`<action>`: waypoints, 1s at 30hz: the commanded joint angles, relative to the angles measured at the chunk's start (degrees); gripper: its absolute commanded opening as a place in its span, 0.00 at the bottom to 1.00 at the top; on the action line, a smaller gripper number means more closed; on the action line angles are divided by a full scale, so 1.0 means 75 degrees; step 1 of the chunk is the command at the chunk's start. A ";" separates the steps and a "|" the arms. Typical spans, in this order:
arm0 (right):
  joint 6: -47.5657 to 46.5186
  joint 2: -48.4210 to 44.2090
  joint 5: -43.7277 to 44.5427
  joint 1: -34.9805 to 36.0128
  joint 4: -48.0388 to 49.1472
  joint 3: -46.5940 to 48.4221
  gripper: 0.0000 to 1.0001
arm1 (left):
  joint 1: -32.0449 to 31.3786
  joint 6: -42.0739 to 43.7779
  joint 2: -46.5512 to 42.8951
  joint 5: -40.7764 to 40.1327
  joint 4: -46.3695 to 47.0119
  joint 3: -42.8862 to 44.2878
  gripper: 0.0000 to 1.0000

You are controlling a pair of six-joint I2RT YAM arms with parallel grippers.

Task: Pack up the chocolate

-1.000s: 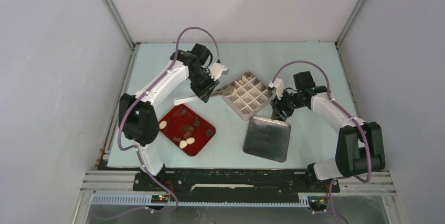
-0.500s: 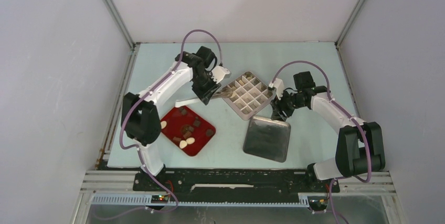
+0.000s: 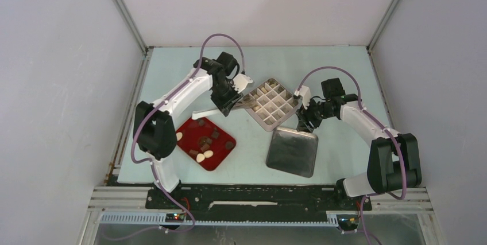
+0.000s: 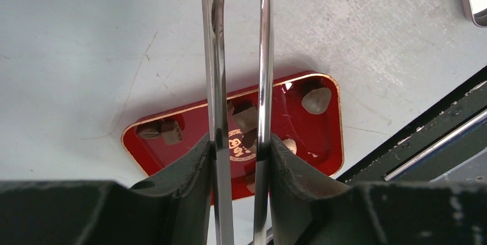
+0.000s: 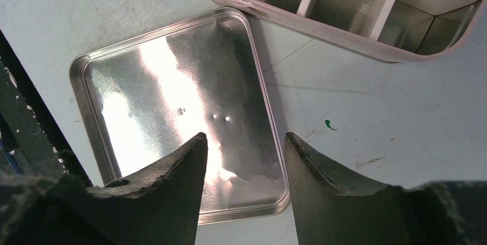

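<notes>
The chocolate (image 3: 204, 142) is several small cream and dark brown pieces lying in a red tray (image 3: 220, 160); the left wrist view also shows pieces (image 4: 316, 100) in that tray (image 4: 327, 142). My left gripper (image 3: 228, 97) (image 4: 238, 143) is shut on a pair of metal tongs (image 4: 213, 55), high above the table between the tray and the divided box (image 3: 271, 103). The tongs' tips (image 3: 248, 99) reach the box's left edge; whether they carry a piece is unclear. My right gripper (image 3: 304, 119) (image 5: 244, 142) is open and empty above the tin lid (image 5: 172, 113).
The divided box (image 5: 344, 10) has white partitions in a metal tin and stands mid-table. The shiny lid (image 3: 293, 151) lies inside-up just in front of it. The dark rail of the table's near edge (image 4: 425, 124) runs close in front of the red tray.
My left gripper has barely moved with the tongs, their tips staying at the divided box. The right arm has not moved.
</notes>
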 commanded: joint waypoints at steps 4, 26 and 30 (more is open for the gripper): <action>-0.0148 -0.0154 -0.0107 -0.0023 -0.0024 0.0150 0.55 | -0.0169 0.0108 -0.0359 0.0084 -0.0070 -0.0035 0.40; -0.0212 0.0124 -0.0076 0.0194 -0.0190 0.0290 0.54 | 0.0210 0.1706 -0.4018 -0.2069 -0.2968 -0.3344 0.33; -0.0218 0.0141 -0.0083 0.0209 -0.0210 0.0290 0.54 | 0.0603 0.1523 -0.4476 -0.1887 -0.3217 -0.3504 0.35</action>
